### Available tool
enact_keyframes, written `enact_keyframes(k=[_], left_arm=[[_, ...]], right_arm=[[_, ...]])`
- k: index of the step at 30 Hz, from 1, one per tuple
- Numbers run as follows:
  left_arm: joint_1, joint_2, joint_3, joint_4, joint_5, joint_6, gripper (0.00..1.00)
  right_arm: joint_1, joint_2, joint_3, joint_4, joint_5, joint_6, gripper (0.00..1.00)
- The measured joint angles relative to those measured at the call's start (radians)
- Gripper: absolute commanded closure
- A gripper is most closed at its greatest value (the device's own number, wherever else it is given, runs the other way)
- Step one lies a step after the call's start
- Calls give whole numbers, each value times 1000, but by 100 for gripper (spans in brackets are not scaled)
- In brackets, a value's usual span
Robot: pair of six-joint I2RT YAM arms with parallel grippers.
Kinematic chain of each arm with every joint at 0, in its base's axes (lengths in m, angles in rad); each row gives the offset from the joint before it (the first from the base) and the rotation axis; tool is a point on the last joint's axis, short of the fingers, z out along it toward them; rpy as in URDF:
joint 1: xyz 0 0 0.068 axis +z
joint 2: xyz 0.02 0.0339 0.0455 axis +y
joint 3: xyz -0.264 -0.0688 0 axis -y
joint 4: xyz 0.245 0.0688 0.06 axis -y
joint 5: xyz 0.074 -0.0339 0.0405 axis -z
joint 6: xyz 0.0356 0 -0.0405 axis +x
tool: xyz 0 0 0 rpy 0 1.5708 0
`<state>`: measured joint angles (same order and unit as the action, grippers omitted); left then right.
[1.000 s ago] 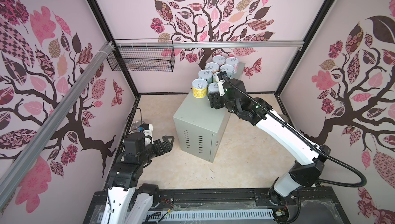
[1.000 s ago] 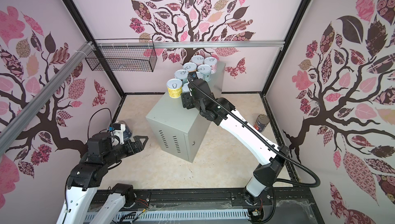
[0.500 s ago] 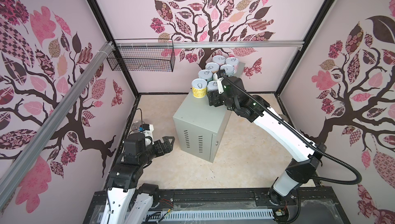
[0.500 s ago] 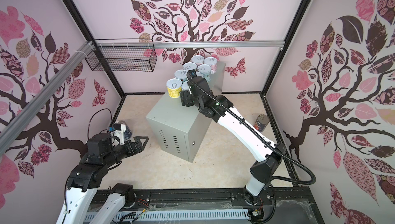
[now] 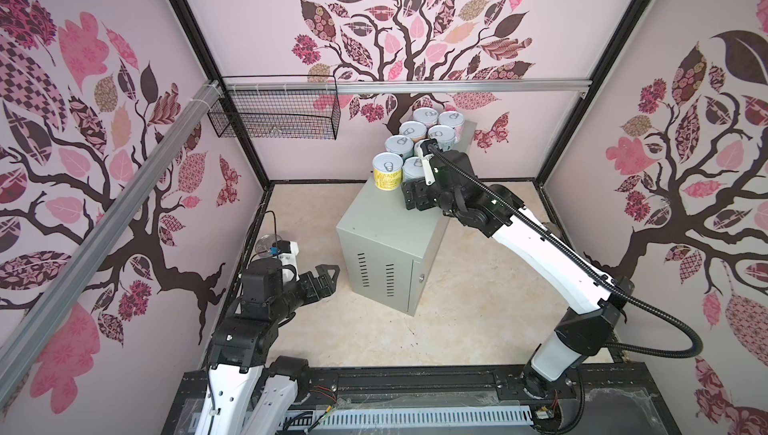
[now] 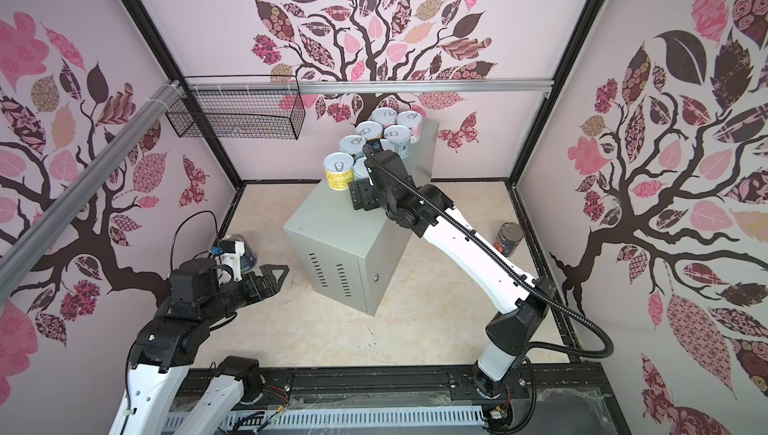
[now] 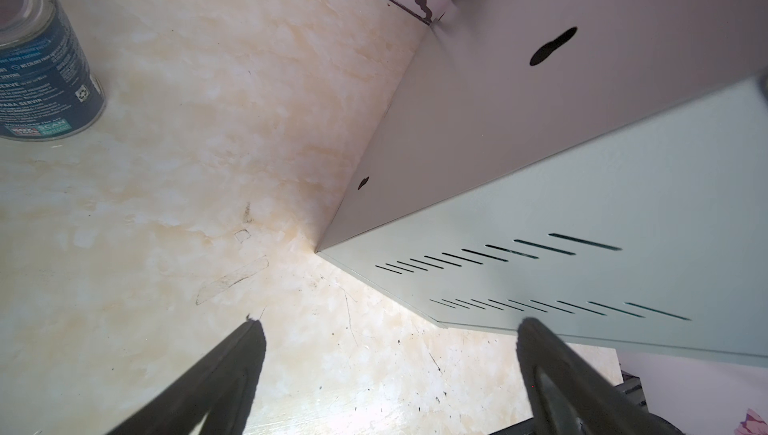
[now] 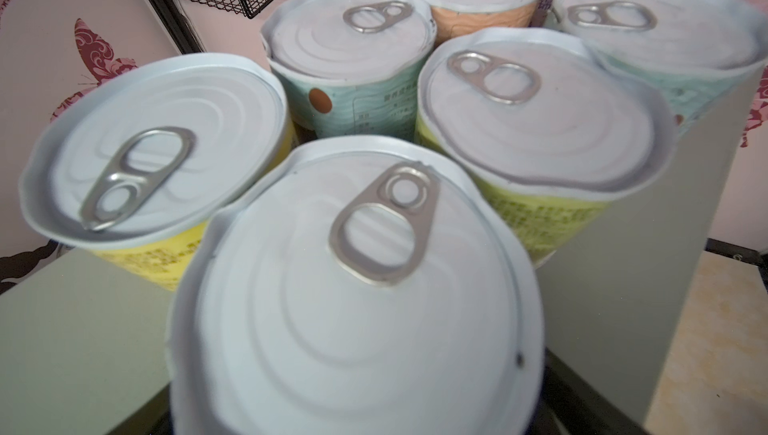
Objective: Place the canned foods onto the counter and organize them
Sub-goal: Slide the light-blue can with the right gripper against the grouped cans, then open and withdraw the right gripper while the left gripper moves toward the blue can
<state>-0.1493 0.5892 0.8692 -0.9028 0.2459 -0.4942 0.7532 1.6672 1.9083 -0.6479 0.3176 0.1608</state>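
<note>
The left arm sits folded low, the left pincer held level with its jaws spread wide. The right arm stretches far forward, the right pincer angled downward, its jaws hidden.

i work inside a small booth; its back wall, left wall and right wall are pale pink, each bearing a dark-branched tree decal with pink and brown leaves; the floor is cream, marbled, flecked with dark specks; a silver rail crosses the back wall; a black wire basket hangs from it beside the left corner; the light is soft and even.
</note>
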Motion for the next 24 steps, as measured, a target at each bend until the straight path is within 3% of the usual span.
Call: enact_keyframes(k=[10,24], left_arm=[[13,21,0,-2,-26,-3,2],[118,87,0,-17,-84,-5,2]], right_arm=[[0,-41,-21,-14,-28,0,0],[-2,-272,-129,-19,-70,24,0]])
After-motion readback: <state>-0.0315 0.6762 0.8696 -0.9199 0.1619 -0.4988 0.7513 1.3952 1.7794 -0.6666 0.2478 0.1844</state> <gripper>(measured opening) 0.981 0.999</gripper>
